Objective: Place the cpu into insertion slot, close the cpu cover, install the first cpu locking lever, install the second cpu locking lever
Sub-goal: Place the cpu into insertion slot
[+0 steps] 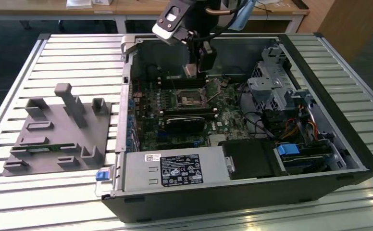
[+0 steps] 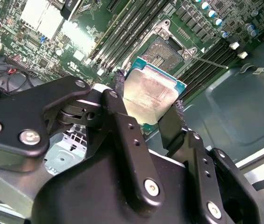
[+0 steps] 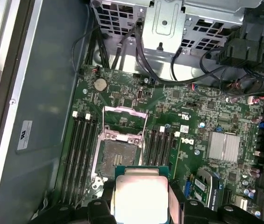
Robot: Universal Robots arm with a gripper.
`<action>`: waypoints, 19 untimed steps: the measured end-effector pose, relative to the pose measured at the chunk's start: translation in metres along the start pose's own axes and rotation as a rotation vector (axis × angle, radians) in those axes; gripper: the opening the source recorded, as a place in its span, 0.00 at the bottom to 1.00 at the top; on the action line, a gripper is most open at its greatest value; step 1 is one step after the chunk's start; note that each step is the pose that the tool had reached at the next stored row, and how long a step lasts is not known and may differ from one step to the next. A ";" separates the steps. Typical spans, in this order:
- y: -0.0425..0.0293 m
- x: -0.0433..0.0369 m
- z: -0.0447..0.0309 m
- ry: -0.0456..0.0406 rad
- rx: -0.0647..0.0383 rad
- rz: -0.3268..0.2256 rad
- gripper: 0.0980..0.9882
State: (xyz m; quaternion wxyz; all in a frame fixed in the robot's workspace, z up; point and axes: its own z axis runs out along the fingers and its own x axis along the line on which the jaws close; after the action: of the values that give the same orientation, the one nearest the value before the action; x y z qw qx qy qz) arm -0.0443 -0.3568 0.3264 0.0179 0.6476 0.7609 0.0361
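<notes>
My gripper (image 1: 198, 67) hangs inside the open computer case, shut on the cpu (image 2: 153, 93), a flat silver square on a green edge. Its black fingers (image 2: 119, 88) clamp two opposite sides of the chip. In the first wrist view the cpu (image 3: 140, 189) hovers over the board just short of the insertion slot (image 3: 117, 156), whose dark contact field lies bare. The cpu cover (image 3: 124, 122) is swung open, standing raised at an angle beyond the slot. In the second wrist view the insertion slot (image 2: 169, 51) sits past the chip, with a thin lever (image 2: 211, 62) sticking out beside it.
Memory slots (image 3: 80, 149) flank the socket on both sides. A black block (image 1: 185, 122) lies on the board on the socket's near side. The drive cage (image 1: 273, 84) and cables fill the exterior view's right. A grey fixture (image 1: 58, 130) rests on the slatted table outside the case.
</notes>
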 end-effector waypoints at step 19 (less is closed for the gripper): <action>-0.0001 0.0019 0.0063 -0.0144 -0.002 0.150 0.49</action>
State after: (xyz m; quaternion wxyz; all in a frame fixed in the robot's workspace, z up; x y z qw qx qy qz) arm -0.0442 -0.3547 0.3202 0.0214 0.7028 0.7102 0.0336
